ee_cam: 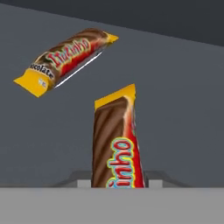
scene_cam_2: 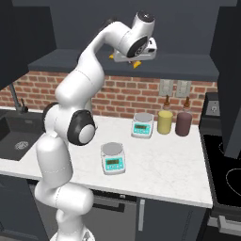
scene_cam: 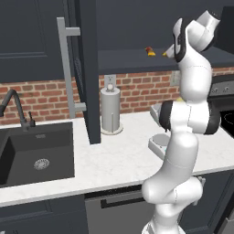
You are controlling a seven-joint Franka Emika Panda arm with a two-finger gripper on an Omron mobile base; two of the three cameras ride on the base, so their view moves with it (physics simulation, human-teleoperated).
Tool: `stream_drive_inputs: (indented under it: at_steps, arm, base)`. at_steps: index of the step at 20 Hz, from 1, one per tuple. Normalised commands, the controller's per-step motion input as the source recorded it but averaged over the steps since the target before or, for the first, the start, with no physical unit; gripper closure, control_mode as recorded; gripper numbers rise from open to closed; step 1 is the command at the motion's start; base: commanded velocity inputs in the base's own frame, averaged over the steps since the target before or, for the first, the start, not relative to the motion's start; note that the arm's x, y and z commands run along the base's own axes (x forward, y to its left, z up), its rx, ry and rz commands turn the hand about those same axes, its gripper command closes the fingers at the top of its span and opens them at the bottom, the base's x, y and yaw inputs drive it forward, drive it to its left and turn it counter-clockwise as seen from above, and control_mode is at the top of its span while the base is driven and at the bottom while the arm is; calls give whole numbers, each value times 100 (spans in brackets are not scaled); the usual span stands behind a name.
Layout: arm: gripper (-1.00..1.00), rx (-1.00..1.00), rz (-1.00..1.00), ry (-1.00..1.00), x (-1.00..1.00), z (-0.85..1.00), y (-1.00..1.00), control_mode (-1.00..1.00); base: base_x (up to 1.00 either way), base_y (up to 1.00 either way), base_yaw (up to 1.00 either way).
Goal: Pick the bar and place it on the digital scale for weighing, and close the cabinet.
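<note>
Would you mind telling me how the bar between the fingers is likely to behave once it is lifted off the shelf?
The bar looks slim and wrapped, so it is probably light. Its glossy wrapper may be slippery, so it could slide in the end effector. It appears gripped near its middle, so it is less likely to pivot or droop, and it looks fairly stiff.

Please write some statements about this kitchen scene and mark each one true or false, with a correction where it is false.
1. The end effector is shut on a bar inside the cabinet. True.
2. A second wrapped bar lies on the cabinet shelf. True.
3. A bar already lies on the nearer digital scale. False: its pan is bare.
4. One scale stands on the counter. False: there are two, the other nearer the wall.
5. The cabinet door is closed. False: it stands open.
</note>
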Motion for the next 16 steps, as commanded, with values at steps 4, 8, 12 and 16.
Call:
stream_drive_inputs:
  at_steps: [4,8,12,16]
  arm:
    - [100,9,0,-8,-42,0,0,-100]
    - [100,15,0,-17,-27,-7,0,-100]
    - [100,19,0,-24,-53,0,0,-100]
    - [100,24,-1,-47,-70,1,0,-100]
  base:
    - [0,0,0]
    - [0,0,0]
    - [0,0,0]
    - [0,0,0]
